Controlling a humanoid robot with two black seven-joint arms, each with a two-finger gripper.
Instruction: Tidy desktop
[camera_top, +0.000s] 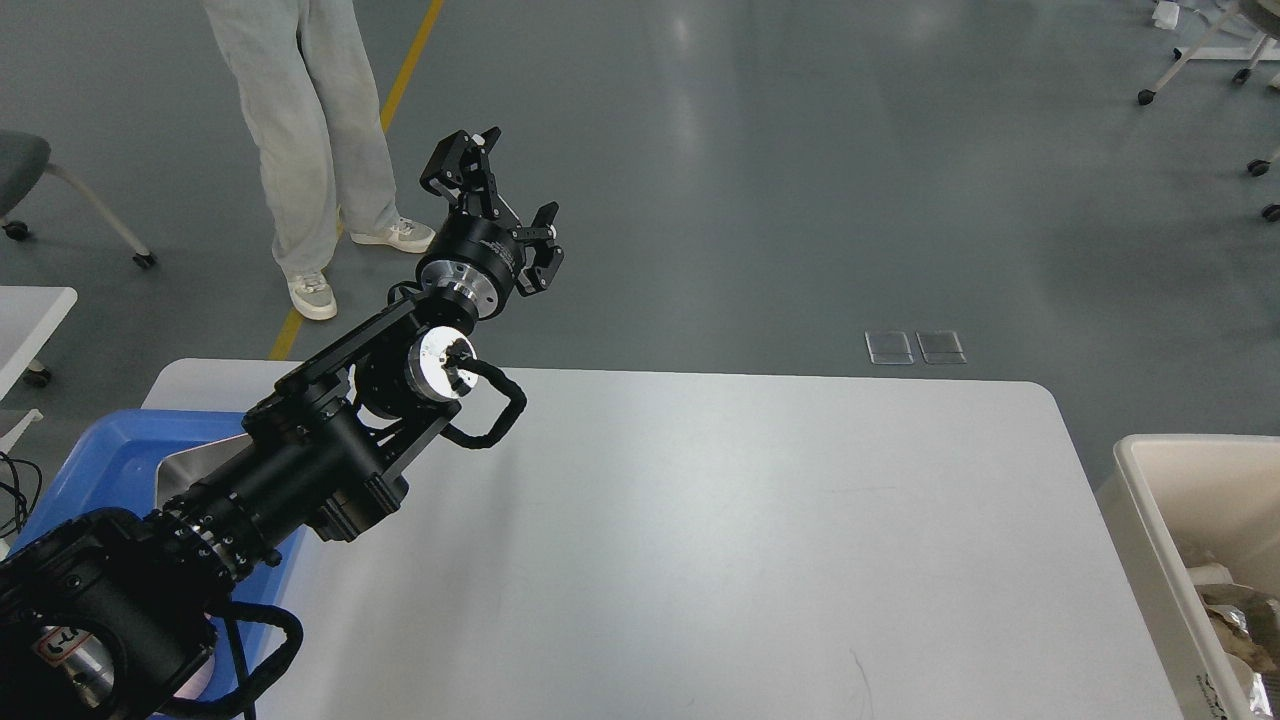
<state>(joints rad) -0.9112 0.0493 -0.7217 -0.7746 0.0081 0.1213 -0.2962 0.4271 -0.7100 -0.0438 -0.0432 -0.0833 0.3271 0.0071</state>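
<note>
Our left arm (300, 450) comes in from the lower left of the frame and rises toward the upper middle, ending in our left gripper (505, 205). Its two black fingers stand spread wide apart with nothing between them, and it hangs in the air past the far edge of the table, above the grey floor (750, 150). Our right gripper does not appear anywhere in the frame.

The desktop (720, 540), a broad white tabletop with rounded corners, fills the lower middle of the frame from left of centre almost to the right side. At the lower left a blue plastic tray (100, 460) lies partly under our arm. At the right edge a beige bin (1180, 520) stands just beside the desktop, with crumpled paper or foil (1235, 610) in it.

In the upper left a person's legs in pale trousers (300, 130) and white sneakers (312, 295) stand on the floor beside a yellow line (400, 90). The corner of a small white table (30, 315) shows at the left edge, and wheeled chair bases (1200, 60) in the upper right.
</note>
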